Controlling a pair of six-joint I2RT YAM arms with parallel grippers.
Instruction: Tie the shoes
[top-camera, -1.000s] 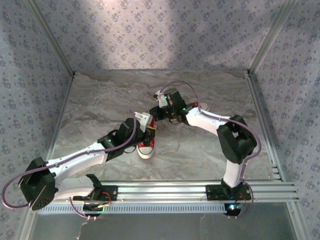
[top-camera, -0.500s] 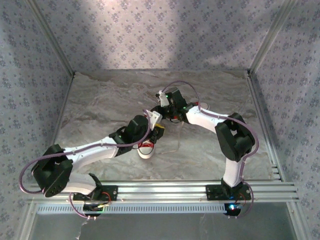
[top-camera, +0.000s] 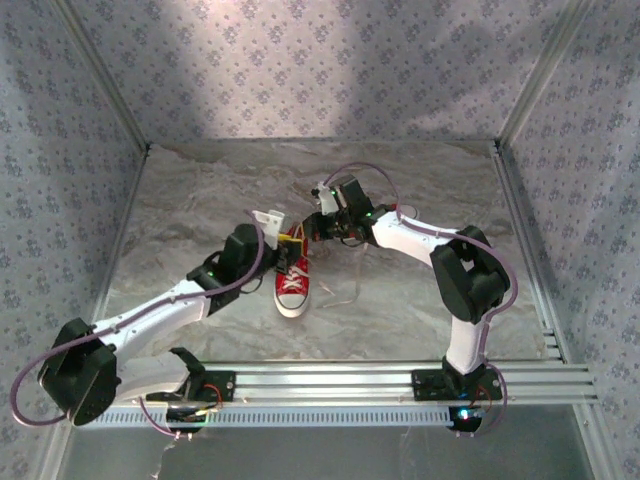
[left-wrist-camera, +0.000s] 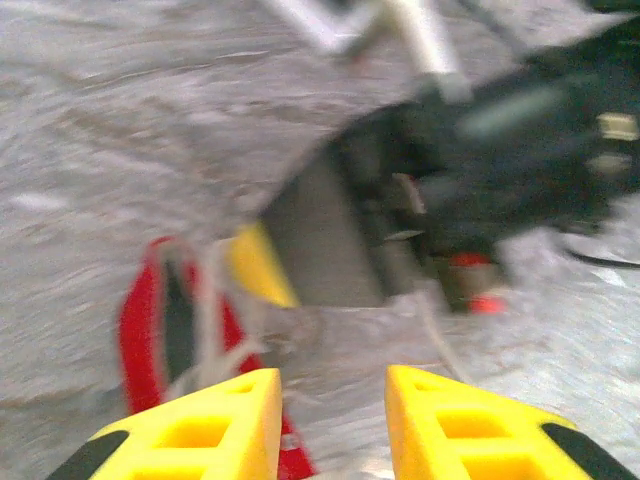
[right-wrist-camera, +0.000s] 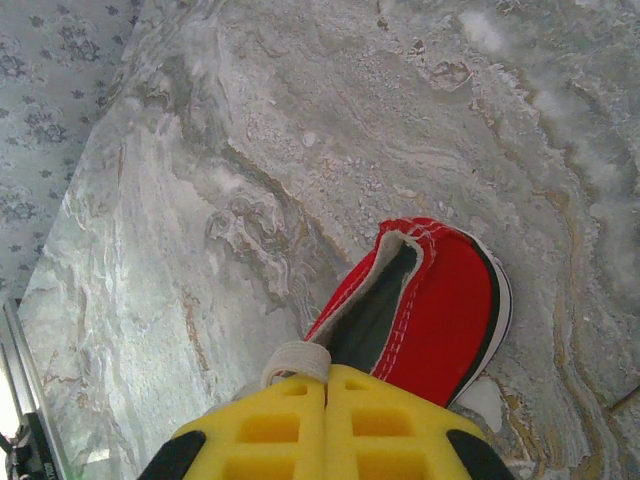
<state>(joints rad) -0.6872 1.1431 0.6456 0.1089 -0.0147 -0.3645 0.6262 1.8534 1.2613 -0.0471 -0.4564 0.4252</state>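
One red shoe (top-camera: 292, 288) with a white toe cap lies mid-table, toe toward the arms' bases. In the right wrist view its open heel (right-wrist-camera: 430, 290) lies just beyond my right gripper (right-wrist-camera: 327, 385), which is shut on a flat white lace loop (right-wrist-camera: 298, 358). From above, the right gripper (top-camera: 306, 230) hovers over the shoe's heel end. My left gripper (top-camera: 287, 252) sits beside the heel, on its left. Its yellow fingers (left-wrist-camera: 235, 420) stand apart with nothing between them. The blurred shoe (left-wrist-camera: 140, 330) shows beyond its left finger. A thin lace strand (top-camera: 352, 285) trails to the shoe's right.
The marbled tabletop (top-camera: 200, 210) is boxed in by patterned walls on the left, back and right. An aluminium rail (top-camera: 330, 378) runs along the near edge and another (top-camera: 520, 230) along the right side. The right arm's black wrist (left-wrist-camera: 500, 150) is close in front of the left gripper.
The left gripper has opened and pulled back to the left, uncovering the shoe. The right gripper has stayed shut over the heel, nearly still.
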